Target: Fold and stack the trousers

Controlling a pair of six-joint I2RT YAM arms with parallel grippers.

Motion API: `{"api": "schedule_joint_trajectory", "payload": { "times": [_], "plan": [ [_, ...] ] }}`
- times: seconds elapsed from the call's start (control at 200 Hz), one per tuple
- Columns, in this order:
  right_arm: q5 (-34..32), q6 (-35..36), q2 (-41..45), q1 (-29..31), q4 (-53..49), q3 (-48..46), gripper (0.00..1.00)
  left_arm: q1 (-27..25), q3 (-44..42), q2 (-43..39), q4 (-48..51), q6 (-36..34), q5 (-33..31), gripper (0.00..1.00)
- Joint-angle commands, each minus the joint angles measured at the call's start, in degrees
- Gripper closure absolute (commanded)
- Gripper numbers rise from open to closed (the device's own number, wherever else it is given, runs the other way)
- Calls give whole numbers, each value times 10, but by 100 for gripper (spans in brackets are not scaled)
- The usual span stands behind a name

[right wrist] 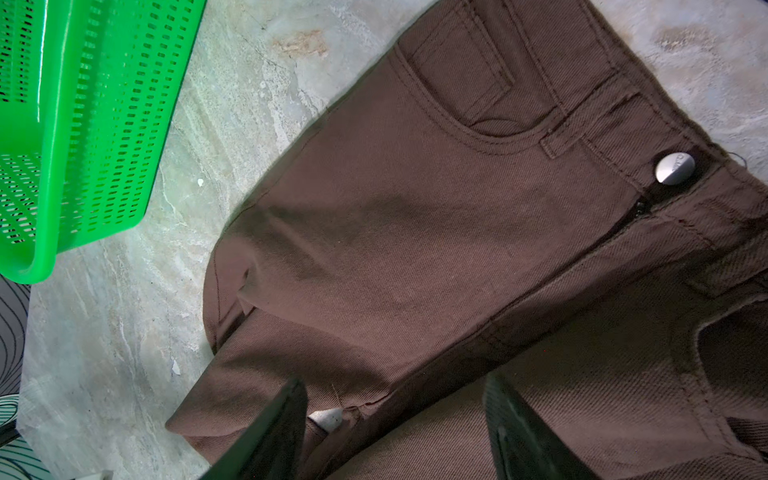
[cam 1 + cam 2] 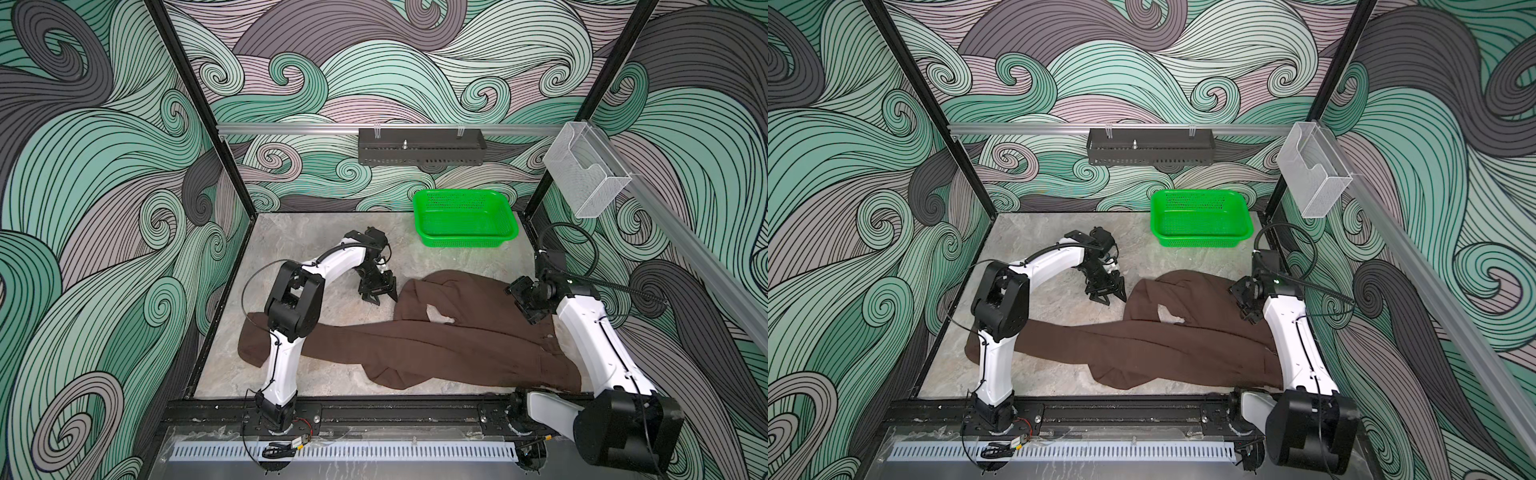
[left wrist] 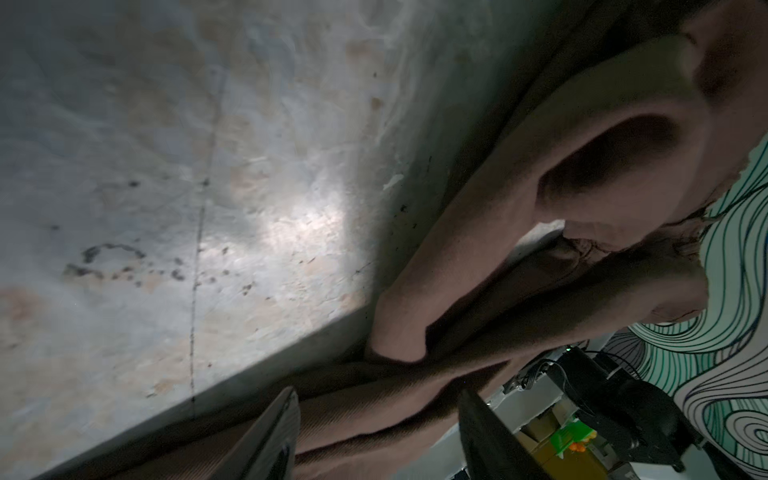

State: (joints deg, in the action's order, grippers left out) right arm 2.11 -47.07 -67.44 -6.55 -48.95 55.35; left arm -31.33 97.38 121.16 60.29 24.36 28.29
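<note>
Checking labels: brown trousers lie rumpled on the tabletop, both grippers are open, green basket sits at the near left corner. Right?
No: the green basket sits at the far right corner, as both top views show. The trousers do lie rumpled on the tabletop, and the left gripper and right gripper are open.

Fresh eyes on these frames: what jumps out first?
The dark brown trousers sprawl unfolded across the front and right of the grey table, one leg stretching to its left edge. Next, the bright green basket, empty, at the back right. The left gripper hangs open beside the trousers, mid-table, the right gripper open over the waistband.
</note>
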Motion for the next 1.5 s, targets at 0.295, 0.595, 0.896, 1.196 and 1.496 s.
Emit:
{"api": "schedule_joint_trajectory", "payload": {
  "times": [0.295,0.595,0.896,1.196,1.496],
  "plan": [
    [19,19,-4,-11,20,-21,34,-45,109,107,28,-43,-38,59],
    [31,23,2,-13,25,-28,36,-54,90,69,-1,-75,-64,100],
    [46,33,17,-12,31,-41,37,-35,216,-73,66,-135,-419,100],
    [57,47,8,-12,40,-65,38,-63,61,-228,-182,-361,-550,100],
    [59,53,-24,101,38,-60,30,-65,40,-230,-171,-343,-606,100]
  ]
}}
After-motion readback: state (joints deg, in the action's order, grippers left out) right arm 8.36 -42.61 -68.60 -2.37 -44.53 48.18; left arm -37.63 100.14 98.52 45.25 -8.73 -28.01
